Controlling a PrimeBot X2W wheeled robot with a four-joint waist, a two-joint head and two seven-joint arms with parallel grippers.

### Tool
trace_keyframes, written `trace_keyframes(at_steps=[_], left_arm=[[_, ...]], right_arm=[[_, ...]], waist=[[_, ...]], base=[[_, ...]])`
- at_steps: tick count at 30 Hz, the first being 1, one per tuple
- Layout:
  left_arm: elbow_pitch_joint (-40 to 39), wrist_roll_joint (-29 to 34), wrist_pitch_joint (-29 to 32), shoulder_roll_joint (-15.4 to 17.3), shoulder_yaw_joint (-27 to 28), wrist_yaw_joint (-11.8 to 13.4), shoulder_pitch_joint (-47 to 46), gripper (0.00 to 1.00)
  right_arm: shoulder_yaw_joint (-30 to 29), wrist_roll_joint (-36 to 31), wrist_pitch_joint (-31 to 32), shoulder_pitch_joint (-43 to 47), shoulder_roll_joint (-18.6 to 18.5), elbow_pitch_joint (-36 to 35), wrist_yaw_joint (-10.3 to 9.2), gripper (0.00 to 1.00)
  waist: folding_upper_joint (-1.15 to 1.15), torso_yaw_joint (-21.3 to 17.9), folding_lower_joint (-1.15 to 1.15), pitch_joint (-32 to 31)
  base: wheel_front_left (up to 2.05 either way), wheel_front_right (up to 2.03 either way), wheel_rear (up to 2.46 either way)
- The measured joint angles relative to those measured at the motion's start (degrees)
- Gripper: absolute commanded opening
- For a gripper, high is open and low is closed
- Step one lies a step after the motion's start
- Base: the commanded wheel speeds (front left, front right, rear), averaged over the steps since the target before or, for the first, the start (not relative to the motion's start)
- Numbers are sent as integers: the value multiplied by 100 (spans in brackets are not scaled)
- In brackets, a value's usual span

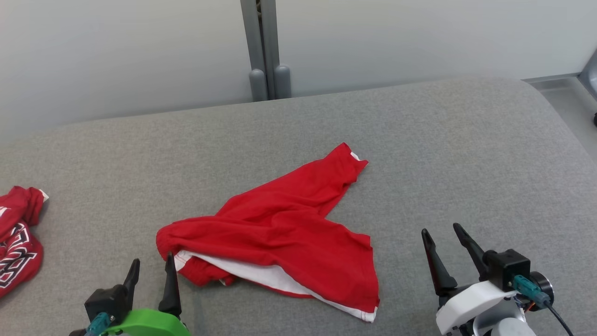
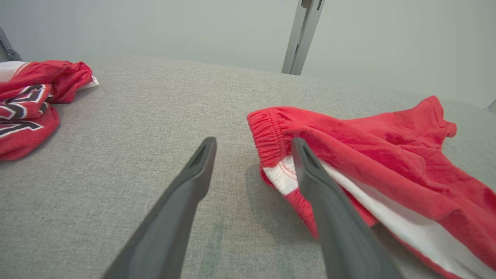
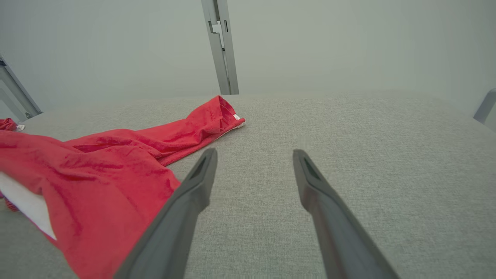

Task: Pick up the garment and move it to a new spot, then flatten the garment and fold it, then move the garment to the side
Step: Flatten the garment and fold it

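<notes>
**Red shorts (image 1: 284, 233) lie rumpled between two empty grippers**

The shorts rest mid-table (image 1: 419, 140), probably so that both arms can reach them. The elastic waistband is just ahead of the left gripper (image 1: 153, 259), whose inner finger sits at the cloth's edge; I cannot tell if it touches. Its jaws stand wide apart and hold nothing. The long axis runs from that waistband diagonally away to the right. One leg points ahead and inward of the right gripper (image 1: 440, 228), and the other spreads toward it. White lining shows along a flipped edge, so flattening looks like the next step. The right gripper, also wide open and empty, hovers beside the nearer hem. Another red garment (image 1: 18, 238) lies well outside the left gripper.
</notes>
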Motion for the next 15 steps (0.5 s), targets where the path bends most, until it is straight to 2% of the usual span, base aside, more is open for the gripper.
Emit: trace_keyframes(at_steps=[5, 15], left_arm=[[-15, 201, 0, -111, 93, -68, 53, 100], [115, 288, 0, -154, 55, -116, 137, 100]], right_arm=[[290, 51, 0, 51, -3, 109, 0, 100], [1668, 38, 0, 169, 5, 1058, 0, 100]], waist=[[0, 20, 0, -28], [0, 138, 0, 5]], base=[[0, 0, 0], [0, 0, 0]])
